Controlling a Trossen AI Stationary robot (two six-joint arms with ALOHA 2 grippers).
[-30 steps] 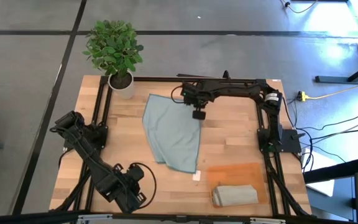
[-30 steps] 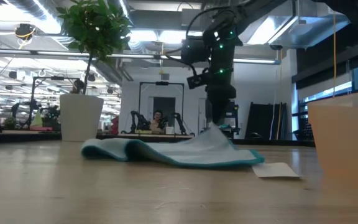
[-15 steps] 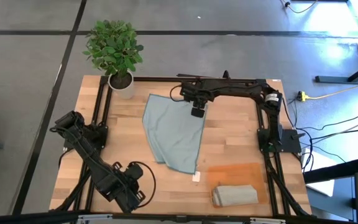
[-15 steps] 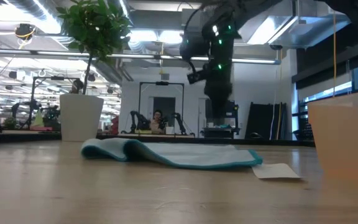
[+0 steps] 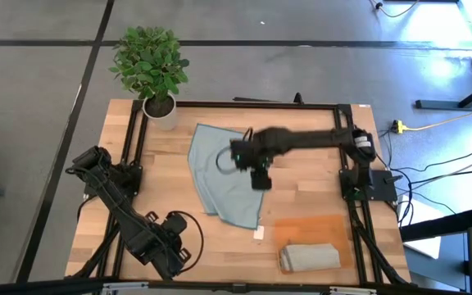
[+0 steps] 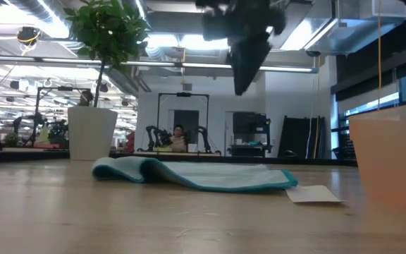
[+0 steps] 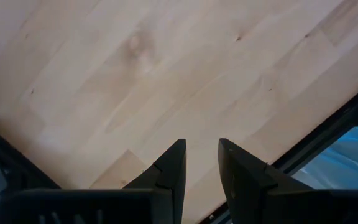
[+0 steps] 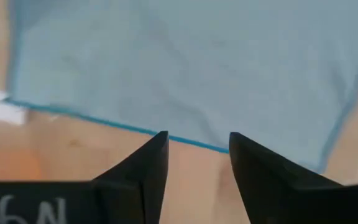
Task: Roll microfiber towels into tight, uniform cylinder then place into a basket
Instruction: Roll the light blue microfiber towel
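The right end effector [image 5: 260, 179] has let go of the blue towel [image 5: 228, 176] and moved. A second ago it pinched the towel's upper right corner and held it up off the table [image 5: 301, 192] in a small peak; half a second ago the cloth had dropped flat and the end effector stood just above that corner. Now the arm has swung down and left in the overhead frame, so the end effector hangs over the towel's right edge near the middle of the table, lifted well clear of the cloth in the low view. Its fingers are spread with nothing between them, and its wrist camera looks down on the towel's teal-hemmed edge.

I read this as the end of a spreading move: the blue towel is laid out and not yet rolled, so rolling looks like the next step.

The blue towel lies open in the centre of the overhead frame, a slightly skewed four-sided sheet, narrower at the lower end, with a soft fold rising along its left side in the low view. The grey towel [image 5: 310, 256] is already a roll and lies in the orange basket [image 5: 334, 225] at the lower right.

The left end effector [image 7: 196, 163] waits at the lower left over bare wood, fingers slightly apart and empty.
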